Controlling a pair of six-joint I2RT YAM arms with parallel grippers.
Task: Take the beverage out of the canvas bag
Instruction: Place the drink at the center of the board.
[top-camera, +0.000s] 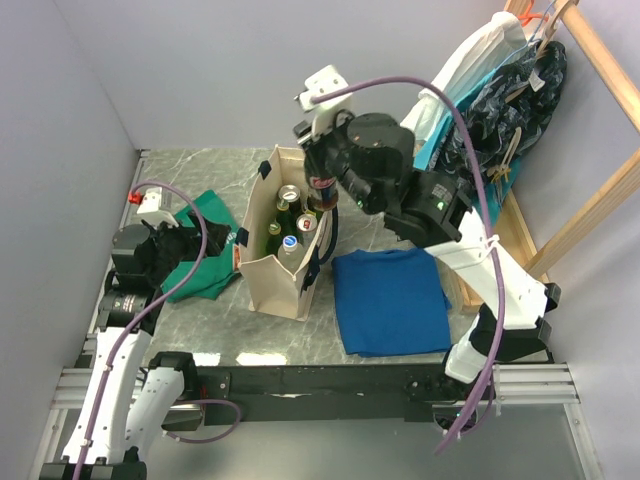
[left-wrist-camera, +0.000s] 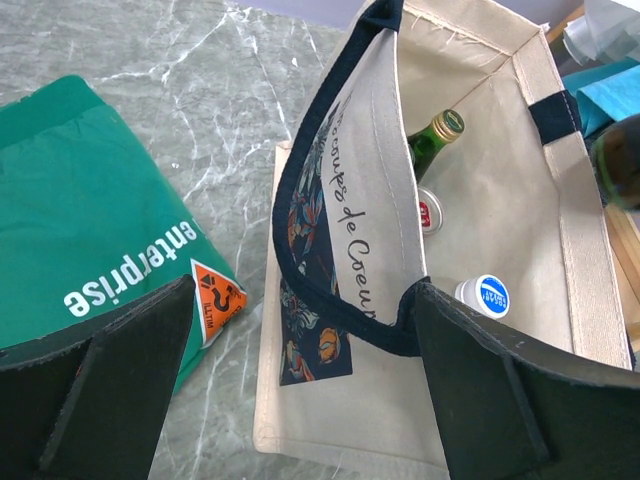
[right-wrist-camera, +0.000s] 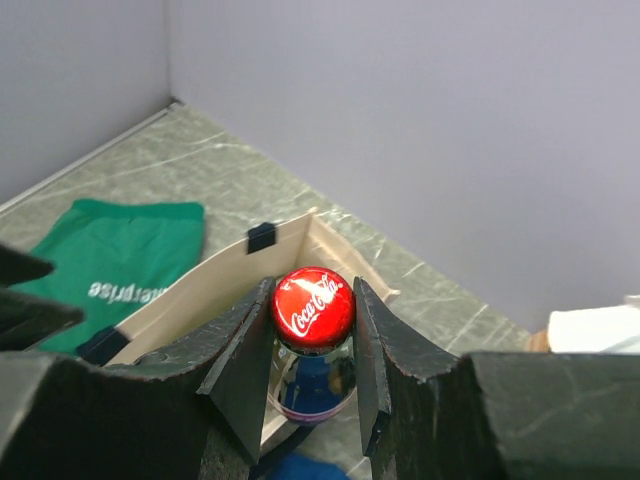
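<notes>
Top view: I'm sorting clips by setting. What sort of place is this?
Probably a staged robot test booth: plain grey walls boxing a marble-look table, a black mounting rail, a wooden clothes rack beside.

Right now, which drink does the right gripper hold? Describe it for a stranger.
Find the canvas bag mid-table, between the green cloth and blue cloth. Over its far end the right gripper is shut on a bottle. Its red cap with white Coca-Cola script sets it apart from the gold cap and blue cap inside.

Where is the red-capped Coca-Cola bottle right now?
In the right wrist view, the red-capped Coca-Cola bottle is clamped by its neck in the right gripper, over the open cream canvas bag.
</notes>
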